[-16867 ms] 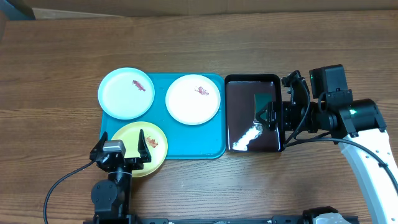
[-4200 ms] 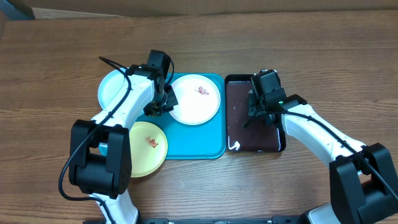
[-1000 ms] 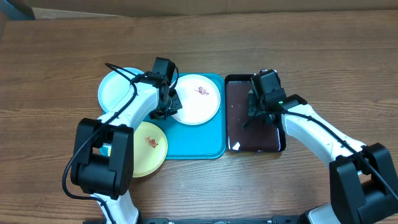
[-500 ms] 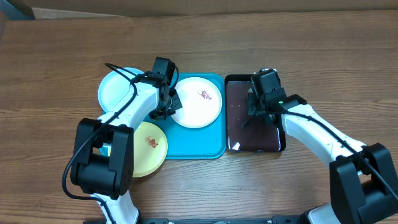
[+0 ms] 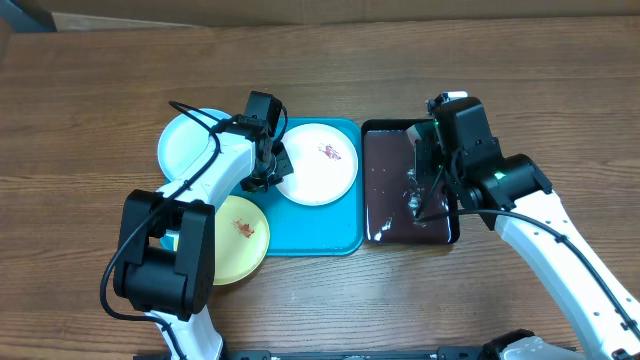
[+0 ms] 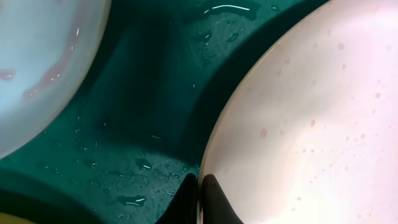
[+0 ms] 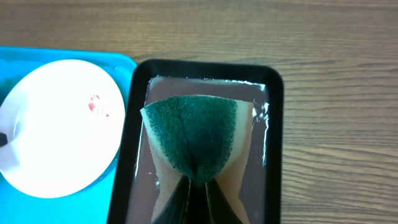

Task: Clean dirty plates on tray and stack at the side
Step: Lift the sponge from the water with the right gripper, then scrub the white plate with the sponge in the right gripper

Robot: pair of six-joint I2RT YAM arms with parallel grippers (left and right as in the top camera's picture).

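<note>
My left gripper [image 5: 270, 166] is shut on the left rim of the white plate [image 5: 322, 166], which lies on the turquoise tray [image 5: 318, 228] with a small red smear near its centre. In the left wrist view the gripper [image 6: 199, 190] pinches that white plate's [image 6: 311, 118] edge over the wet tray [image 6: 143, 93]. The light blue plate [image 5: 195, 145] and the pale yellow plate [image 5: 240, 232], smeared, lie to the left. My right gripper [image 7: 198, 186] is shut on a green-topped sponge [image 7: 193, 134], held above the basin.
A glossy dark-brown basin [image 5: 385, 225] holding water stands right of the tray; its rim [image 7: 277, 130] shows under the sponge. Bare wooden table [image 5: 100, 70] surrounds everything. The white plate [image 7: 59, 124] lies left of the basin in the right wrist view.
My left gripper closed on the white plate's rim and the plate shifted slightly to the right. The right arm rose out of the basin with the sponge.
</note>
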